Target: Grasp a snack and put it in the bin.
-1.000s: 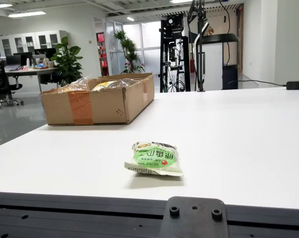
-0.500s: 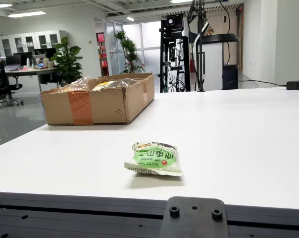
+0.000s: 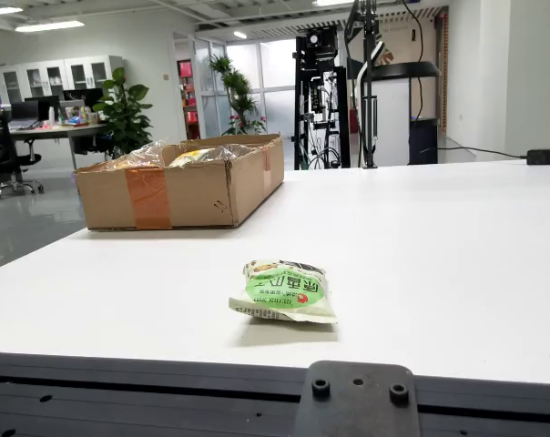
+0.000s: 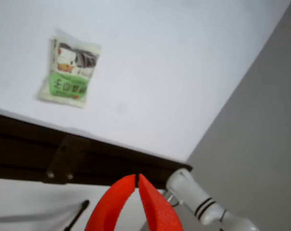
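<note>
A green and white snack packet [image 3: 284, 291] lies flat on the white table near its front edge in the view from the side. The view that rides on the gripper shows the same snack packet [image 4: 70, 71] at upper left. My gripper [image 4: 137, 180] has red fingers that meet at the tips, shut on nothing. It hangs past the table's dark edge, well away from the packet. The cardboard bin [image 3: 179, 182] stands at the table's far left corner with clear-wrapped snacks inside. The gripper is out of sight in the view from the side.
A black metal bracket [image 3: 357, 401] is fixed to the table's front rail. A black power adapter [image 3: 545, 157] with a cable lies at the far right edge. A rack of equipment [image 3: 325, 91] stands behind the table. Grey floor [image 4: 261, 130] lies beside the table.
</note>
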You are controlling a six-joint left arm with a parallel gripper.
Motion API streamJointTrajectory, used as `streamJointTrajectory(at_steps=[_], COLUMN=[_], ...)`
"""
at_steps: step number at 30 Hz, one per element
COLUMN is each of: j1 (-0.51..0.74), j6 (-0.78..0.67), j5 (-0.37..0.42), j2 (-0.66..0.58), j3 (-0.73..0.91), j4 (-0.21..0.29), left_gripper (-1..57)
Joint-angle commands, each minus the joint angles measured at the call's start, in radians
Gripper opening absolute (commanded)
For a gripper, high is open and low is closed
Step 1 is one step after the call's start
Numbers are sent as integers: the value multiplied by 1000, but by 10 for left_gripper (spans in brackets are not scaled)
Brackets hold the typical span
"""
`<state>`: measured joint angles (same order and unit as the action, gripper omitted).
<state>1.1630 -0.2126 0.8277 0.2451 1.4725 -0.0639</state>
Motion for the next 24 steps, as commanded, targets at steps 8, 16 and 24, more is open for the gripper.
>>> streamJointTrajectory(at_steps=[8,16,24], j1=[37,34,23], j6=[39,97,153], j5=[-42,-84,-118], j2=[159,233,251], j3=[2,3,4], j4=[2,4,5], left_gripper=[72,255,371])
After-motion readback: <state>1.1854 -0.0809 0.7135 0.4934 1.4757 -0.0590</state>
